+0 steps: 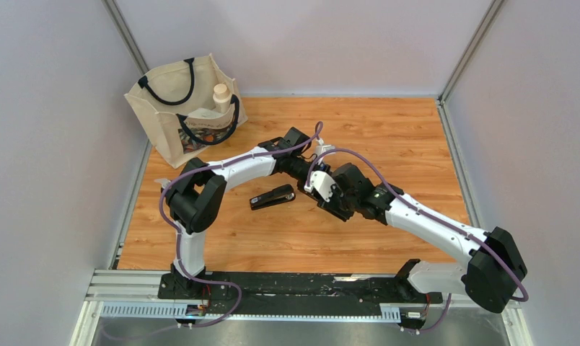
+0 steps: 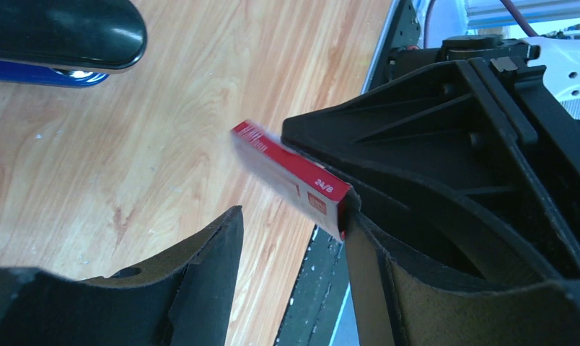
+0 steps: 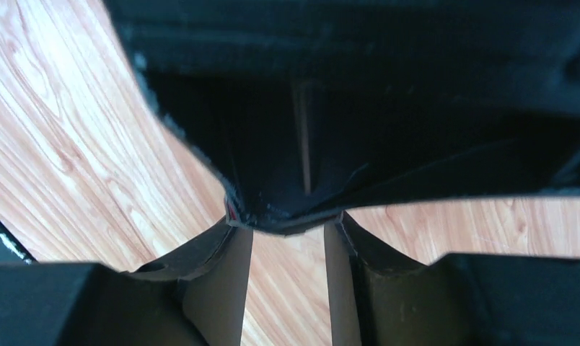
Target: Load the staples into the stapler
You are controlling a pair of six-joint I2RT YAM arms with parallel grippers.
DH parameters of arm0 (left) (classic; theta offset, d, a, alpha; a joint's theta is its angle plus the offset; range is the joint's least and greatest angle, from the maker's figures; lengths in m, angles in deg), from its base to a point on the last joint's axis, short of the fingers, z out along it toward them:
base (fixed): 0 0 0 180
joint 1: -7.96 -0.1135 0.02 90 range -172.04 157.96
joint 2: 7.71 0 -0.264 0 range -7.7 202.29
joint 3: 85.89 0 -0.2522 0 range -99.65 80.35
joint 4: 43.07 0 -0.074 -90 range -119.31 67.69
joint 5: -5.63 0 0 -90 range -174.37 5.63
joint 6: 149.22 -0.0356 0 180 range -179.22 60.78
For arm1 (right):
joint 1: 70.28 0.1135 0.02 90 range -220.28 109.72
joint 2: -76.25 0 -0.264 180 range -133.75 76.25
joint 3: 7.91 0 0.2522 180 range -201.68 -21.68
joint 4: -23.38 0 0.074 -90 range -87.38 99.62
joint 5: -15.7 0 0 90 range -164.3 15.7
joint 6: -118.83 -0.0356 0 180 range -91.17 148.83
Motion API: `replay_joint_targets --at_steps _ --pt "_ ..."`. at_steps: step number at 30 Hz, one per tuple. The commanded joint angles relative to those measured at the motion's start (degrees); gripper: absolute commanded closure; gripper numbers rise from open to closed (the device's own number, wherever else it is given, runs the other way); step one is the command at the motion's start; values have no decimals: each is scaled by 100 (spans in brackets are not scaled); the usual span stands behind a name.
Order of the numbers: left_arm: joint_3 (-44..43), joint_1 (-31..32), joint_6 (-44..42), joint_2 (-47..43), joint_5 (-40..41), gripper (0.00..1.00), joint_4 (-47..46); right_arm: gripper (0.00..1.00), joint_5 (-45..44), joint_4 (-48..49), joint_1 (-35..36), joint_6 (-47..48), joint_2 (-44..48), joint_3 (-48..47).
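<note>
The staples (image 2: 291, 175), a flat red-and-white box, are seen off the table (image 1: 388, 137), caught in the air where the two arms meet. In the left wrist view the box's long axis is laid from 10 o'clock to 4 o'clock, the 4 o'clock end pressed against one finger (image 2: 374, 288) of the left gripper (image 2: 293, 211). That gripper is spread wide; its other finger is kept well apart from the box, so nothing is clamped there. The dark bulk at 2 o'clock of the box is taken to be the right gripper, and the box is tucked under its edge.

From the right wrist camera, the right gripper (image 3: 287, 223) is shown with a narrow gap between its fingers, bare wood visible through it, and a sliver of red is glimpsed at one fingertip (image 3: 231, 220). Whether the box is actually pinched there cannot be told; the tips are masked by the other arm.

The stapler (image 1: 273, 197) is left lying on the wood, blue base under black top. From the meeting point of the grippers in the top view, it is found near, at 9 o'clock, its length run from 8 to 2 o'clock. In the left wrist view it is placed at 10 o'clock of the box, along the line of the box's own axis. The left arm is judged the nearer.
</note>
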Motion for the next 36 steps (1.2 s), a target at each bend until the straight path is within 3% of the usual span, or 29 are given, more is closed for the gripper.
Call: replay_joint_targets --at_steps 1,11,24,27,36 --pt "68 188 -10 -177 -54 38 -27 59 -50 1418 62 -157 148 -490" --pt "112 3 -80 -256 148 39 43 59 -191 1611 -8 -95 553 11" --pt "288 -198 -274 -221 236 43 166 58 37 1418 -26 -60 105 -51" --pt "261 -444 -326 -335 236 43 219 53 247 1225 -26 159 122 -16" --pt "498 -1121 -827 -958 262 43 649 26 1083 233 -17 1467 -448 -129"
